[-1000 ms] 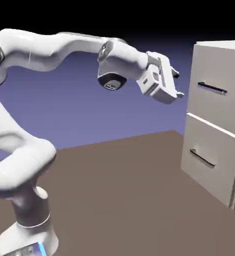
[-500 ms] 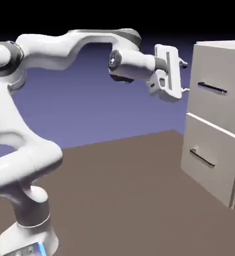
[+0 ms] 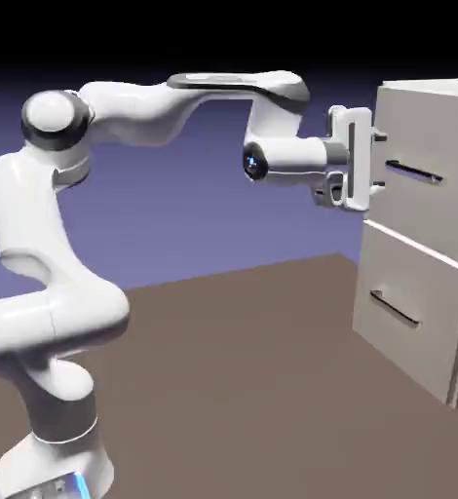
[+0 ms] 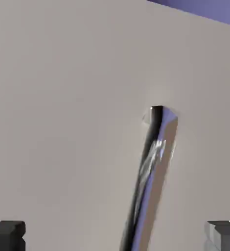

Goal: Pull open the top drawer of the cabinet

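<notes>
At 3 o'clock in the exterior view: cabinet [image 3: 447,86], tall, boxy, pale grey-beige, two drawers, standing on a brown counter [image 3: 213,390]. Top drawer [image 3: 418,214], toward 2 o'clock, closed; flat front, one dark bar handle [image 3: 414,172]. Lower drawer [image 3: 408,356], toward 4 o'clock, directly beneath, closed; matching lower handle [image 3: 394,307].

One robot arm [image 3: 135,112], white with dark joint bands; base [image 3: 57,463] at 7 o'clock, bearing a small blue light [image 3: 81,484]. The arm arches over toward 2 o'clock, its hand upright near the top drawer's front.

Jaws: open, one finger above the other in the exterior view, nothing between the tips. Contact with the drawer front: cannot be told.

Hand view: fingertips [image 4: 7,235] at 7 and 5 o'clock, well apart. The top drawer's handle, glossy, lies between their lines, slanting from 6 o'clock toward 1 o'clock, with violet and brown bands along it. Blue-violet backdrop [image 4: 210,9] at 1 o'clock.
</notes>
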`<action>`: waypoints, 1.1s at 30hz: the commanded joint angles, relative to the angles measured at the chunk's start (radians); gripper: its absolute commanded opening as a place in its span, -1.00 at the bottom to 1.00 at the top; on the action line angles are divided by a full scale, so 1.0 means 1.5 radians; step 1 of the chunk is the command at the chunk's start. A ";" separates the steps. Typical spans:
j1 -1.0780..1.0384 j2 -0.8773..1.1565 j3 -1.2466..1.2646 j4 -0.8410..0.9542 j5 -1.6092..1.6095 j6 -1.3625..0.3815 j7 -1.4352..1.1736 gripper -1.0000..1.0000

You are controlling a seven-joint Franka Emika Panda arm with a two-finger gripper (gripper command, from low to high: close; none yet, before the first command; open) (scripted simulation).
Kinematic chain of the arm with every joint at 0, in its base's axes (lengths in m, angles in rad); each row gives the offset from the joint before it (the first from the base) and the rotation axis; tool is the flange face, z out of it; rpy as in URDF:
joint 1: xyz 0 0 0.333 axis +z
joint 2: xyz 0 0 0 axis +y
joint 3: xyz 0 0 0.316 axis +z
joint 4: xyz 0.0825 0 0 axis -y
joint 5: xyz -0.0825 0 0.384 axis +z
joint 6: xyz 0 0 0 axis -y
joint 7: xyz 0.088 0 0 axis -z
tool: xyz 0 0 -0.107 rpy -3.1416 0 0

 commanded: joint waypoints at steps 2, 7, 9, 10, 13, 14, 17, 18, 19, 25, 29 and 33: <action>-0.034 -0.003 0.032 0.019 0.058 -0.005 -0.011 0.00; -0.092 -0.008 0.084 0.051 0.155 -0.014 -0.031 0.00; -0.140 -0.020 0.118 0.096 0.148 -0.005 -0.014 0.00; -0.164 -0.026 0.135 0.118 0.145 0.000 -0.006 0.00; -0.237 -0.045 0.186 0.185 0.135 0.014 0.019 0.00; -0.241 -0.046 0.189 0.189 0.135 0.015 0.020 0.00; -0.217 -0.039 0.173 0.165 0.138 0.009 0.013 -1.00; -0.192 -0.033 0.156 0.141 0.142 0.003 0.005 -1.00; -0.168 -0.028 0.138 0.119 0.144 -0.002 -0.001 -1.00; -0.023 -0.013 0.030 -0.006 0.153 -0.027 -0.026 -1.00; 0.073 -0.019 -0.046 -0.083 0.151 -0.039 -0.029 -1.00; 0.170 -0.037 -0.121 -0.159 0.144 -0.048 -0.021 -1.00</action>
